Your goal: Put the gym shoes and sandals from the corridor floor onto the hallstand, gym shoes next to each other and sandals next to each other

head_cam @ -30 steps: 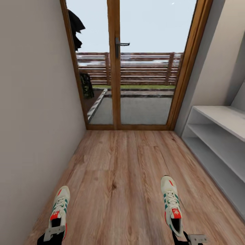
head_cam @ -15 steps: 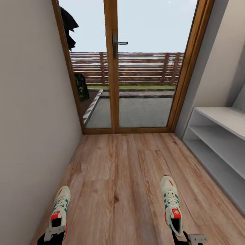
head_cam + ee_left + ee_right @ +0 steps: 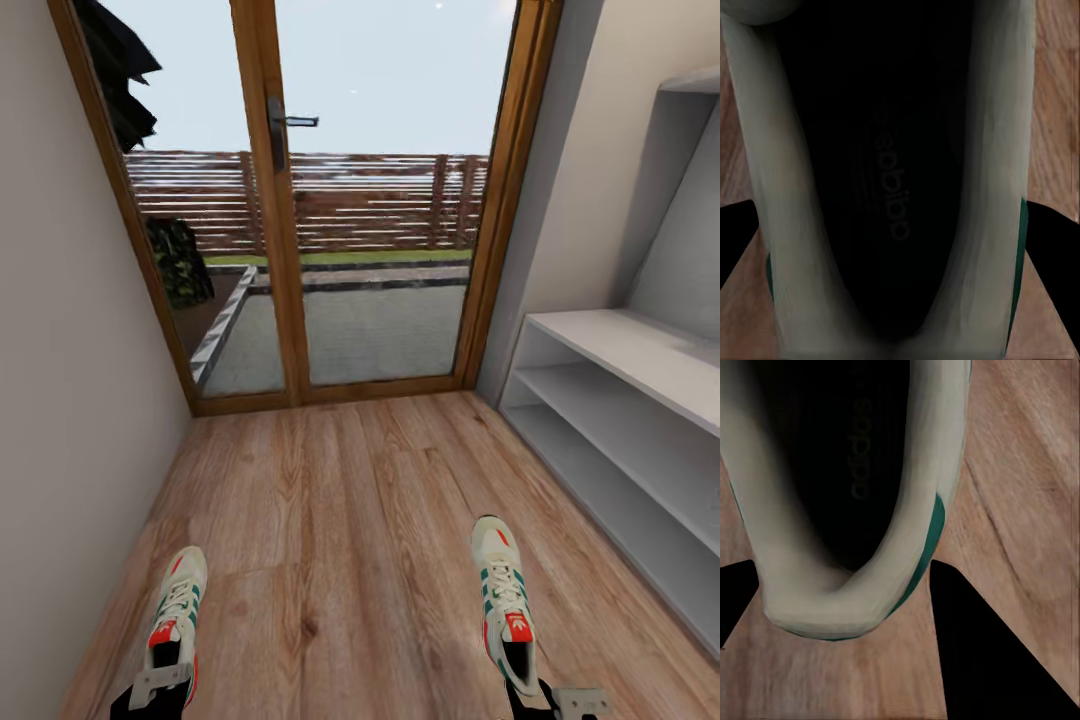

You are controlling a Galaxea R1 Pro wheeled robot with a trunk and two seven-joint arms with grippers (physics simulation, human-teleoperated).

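2 gym shoes sit low in the head view, one on each side, toes pointing toward the glass door (image 3: pixel 370 200). The left gym shoe (image 3: pixel 172 618) has its heel end at the left gripper (image 3: pixel 158 688), whose pale bracket and dark body meet the shoe's opening. The right gym shoe (image 3: pixel 505 600) likewise ends at the right gripper (image 3: pixel 560 700) near the frame's lower edge. Both shoes appear over the corridor floor (image 3: pixel 340 520); whether they touch it or hang above it I cannot tell.

In the left wrist view the shoe's dark interior (image 3: pixel 896 187) with a printed insole logo is seen close up, cream collar on either side, and dark fingers (image 3: pixel 1054 247) flank its heel. In the right wrist view the shoe's rounded heel collar (image 3: pixel 847 592) with a green edge lies between 2 dark fingers (image 3: pixel 982 645). Each gripper's fingers straddle a shoe heel, apparently closed on it, though the contact itself is not visible.

The hallstand (image 3: pixel 640 350) stands along the right wall, its pale bench top and 2 lower shelves bare, well apart from both shoes.
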